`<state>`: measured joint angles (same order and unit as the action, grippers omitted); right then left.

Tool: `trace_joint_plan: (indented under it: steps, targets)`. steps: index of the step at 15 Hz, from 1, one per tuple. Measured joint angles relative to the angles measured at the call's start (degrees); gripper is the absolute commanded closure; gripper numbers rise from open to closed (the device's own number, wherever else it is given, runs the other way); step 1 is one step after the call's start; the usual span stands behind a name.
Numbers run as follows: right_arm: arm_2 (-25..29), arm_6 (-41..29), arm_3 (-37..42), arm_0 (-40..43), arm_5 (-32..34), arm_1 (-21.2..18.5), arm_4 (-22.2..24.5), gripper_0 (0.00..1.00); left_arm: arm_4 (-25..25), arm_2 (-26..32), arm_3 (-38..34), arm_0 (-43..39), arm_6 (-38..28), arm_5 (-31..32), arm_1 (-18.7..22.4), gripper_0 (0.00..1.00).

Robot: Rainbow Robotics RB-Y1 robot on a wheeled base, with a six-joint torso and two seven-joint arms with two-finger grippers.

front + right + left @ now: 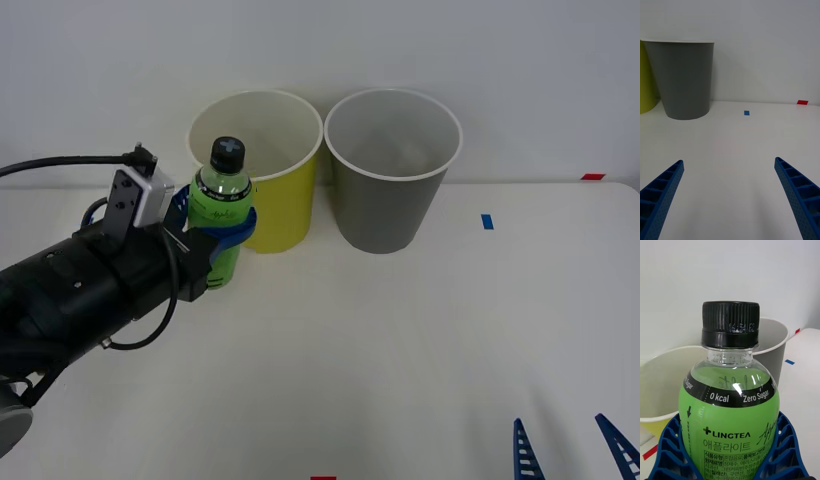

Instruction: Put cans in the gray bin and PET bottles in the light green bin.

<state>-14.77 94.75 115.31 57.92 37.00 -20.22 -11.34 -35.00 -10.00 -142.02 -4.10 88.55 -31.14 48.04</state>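
Left gripper (pixel 222 238) clamped round the PET bottle (pixel 221 200), blue fingers (pixel 668 444) hugging both sides of the green label; bottle upright btwn the jaws, black cap up; light green bin (pixel 262 170) just beyond the jaws, bottle in front of its wall; gray bin (pixel 391 170) next along, touching the light green bin; right gripper (pixel 569 447) low & near, jaws spread wide, nothing btwn them, white table (pixel 420 340) under them.
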Motion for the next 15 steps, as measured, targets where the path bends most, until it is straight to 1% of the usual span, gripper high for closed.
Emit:
trace_joint_plan:
  steps: [2,3,7,9,10,12,13,15]
  targets:
    - [0.0,0.0,0.0,0.0,0.0,0.0,0.0,0.18,-5.0,7.0,-4.8,-0.8,0.7,-8.6,-2.5,1.0]
    - [0.0,0.0,0.0,0.0,0.0,0.0,0.0,0.18,-7.8,10.6,-6.6,-1.0,1.1,-11.9,-3.7,1.0]
    - [0.0,0.0,0.0,0.0,0.0,0.0,0.0,0.18,-20.1,23.4,-7.9,0.6,2.9,-21.7,-8.3,1.0]
    - [0.0,0.0,0.0,0.0,0.0,0.0,0.0,0.18,-24.3,28.4,-8.0,4.1,3.7,-28.2,-10.8,1.0]
    - [0.0,0.0,0.0,0.0,0.0,0.0,0.0,0.18,-25.7,30.5,-8.0,6.5,4.0,-31.2,-12.1,1.0]
    - [0.0,0.0,0.0,0.0,0.0,0.0,0.0,0.18,-26.3,32.7,-8.0,11.5,4.5,-35.7,-14.6,1.0]
    - [0.0,0.0,0.0,0.0,0.0,0.0,0.0,0.18,-26.4,32.9,-7.6,13.4,4.8,-36.1,-15.5,1.0]
    - [0.0,0.0,0.0,0.0,0.0,0.0,0.0,0.18,-26.4,31.9,-3.8,18.3,5.3,-36.2,-16.8,1.0]
